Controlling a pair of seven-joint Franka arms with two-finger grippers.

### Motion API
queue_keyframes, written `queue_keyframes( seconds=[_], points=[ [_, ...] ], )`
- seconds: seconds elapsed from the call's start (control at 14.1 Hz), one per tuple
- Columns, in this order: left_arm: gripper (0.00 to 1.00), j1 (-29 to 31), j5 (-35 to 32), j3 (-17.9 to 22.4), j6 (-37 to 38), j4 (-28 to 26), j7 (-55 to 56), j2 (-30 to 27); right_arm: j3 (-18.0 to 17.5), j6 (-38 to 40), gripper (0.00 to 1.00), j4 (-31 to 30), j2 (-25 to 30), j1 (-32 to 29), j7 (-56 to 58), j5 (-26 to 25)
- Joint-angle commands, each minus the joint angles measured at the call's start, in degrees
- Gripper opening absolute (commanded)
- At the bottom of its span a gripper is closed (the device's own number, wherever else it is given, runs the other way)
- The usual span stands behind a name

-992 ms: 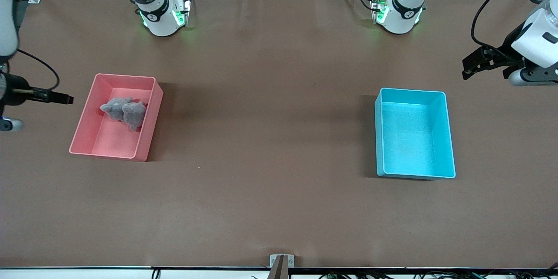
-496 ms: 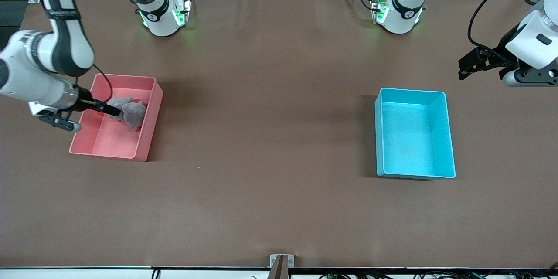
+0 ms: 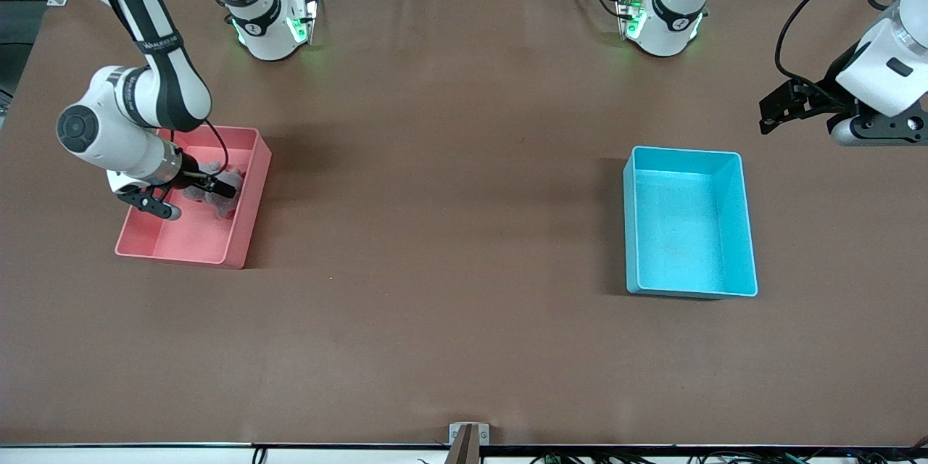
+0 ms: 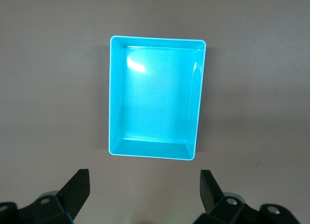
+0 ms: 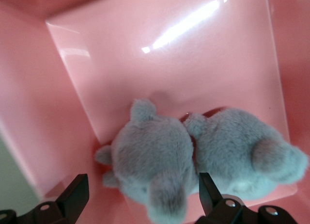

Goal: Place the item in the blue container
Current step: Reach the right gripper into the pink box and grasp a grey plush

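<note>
A grey plush toy point(image 3: 217, 192) point(image 5: 193, 161) lies inside the pink bin point(image 3: 246, 228) at the right arm's end of the table. My right gripper point(image 3: 210, 185) point(image 5: 140, 197) is open, lowered into the pink bin with its fingers astride the toy's head end. The blue container point(image 3: 689, 221) point(image 4: 154, 95) stands empty toward the left arm's end. My left gripper point(image 3: 768, 116) point(image 4: 144, 192) hangs open over bare table beside the blue container, holding nothing.
Brown table covering all around. Both arm bases point(image 3: 268, 25) point(image 3: 663, 18) stand along the table edge farthest from the front camera. A small bracket point(image 3: 467, 435) sits at the table's nearest edge.
My right arm has swung in from the table's end and lowered its open gripper into the pink bin around the plush toy. The left gripper drifted slightly.
</note>
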State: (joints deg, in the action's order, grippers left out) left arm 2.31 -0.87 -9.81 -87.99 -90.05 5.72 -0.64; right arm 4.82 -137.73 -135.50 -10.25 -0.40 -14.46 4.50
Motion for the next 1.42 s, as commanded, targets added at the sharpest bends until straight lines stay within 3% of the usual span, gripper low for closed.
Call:
queue_keyframes(
  seconds=[0.0, 0.14, 0.28, 0.5, 0.64, 0.92, 1.2, 1.35],
  points=[
    [1.00, -0.20, -0.98, -0.82, 0.01, 0.93, 0.52, 0.38, 0.10, -0.70, 1.00, -0.29, -1.08, -0.13, -0.56, 0.69],
    [1.00, 0.07, -0.89, -0.91, 0.01, 0.84, 0.52, 0.29, 0.10, -0.87, 0.98, -0.20, -2.66, -0.30, -0.56, 0.69],
    [1.00, 0.07, -0.98, -0.91, 0.01, 0.84, 0.52, 0.29, 0.10, -0.44, 0.86, -0.20, -2.84, -0.57, -0.56, 0.69],
    [1.00, -0.02, -0.98, -0.91, -0.08, 0.67, 0.69, 0.38, 0.10, 1.23, 0.31, 0.06, -2.75, -0.48, -0.65, 0.69],
    [1.00, -0.02, -0.98, -0.91, -0.17, 0.67, 0.70, 0.47, 0.10, 1.41, 0.06, 0.15, -2.67, -0.57, -0.65, 0.69],
    [1.00, -0.11, -0.98, -1.00, -0.34, 0.58, 0.96, 1.43, 0.45, 9.55, 0.02, 5.49, -1.53, -0.57, 0.14, 0.34],
    [1.00, -0.02, -0.98, -1.00, -0.43, 0.14, 3.33, 1.70, 0.28, 35.27, 0.02, 27.07, -2.14, 0.22, -4.40, -0.28],
    [1.00, 0.94, 0.86, -0.91, -0.87, 0.05, 4.38, 3.45, 0.01, 41.82, 0.02, 33.88, -2.49, 4.15, -13.26, -0.28]
  ],
)
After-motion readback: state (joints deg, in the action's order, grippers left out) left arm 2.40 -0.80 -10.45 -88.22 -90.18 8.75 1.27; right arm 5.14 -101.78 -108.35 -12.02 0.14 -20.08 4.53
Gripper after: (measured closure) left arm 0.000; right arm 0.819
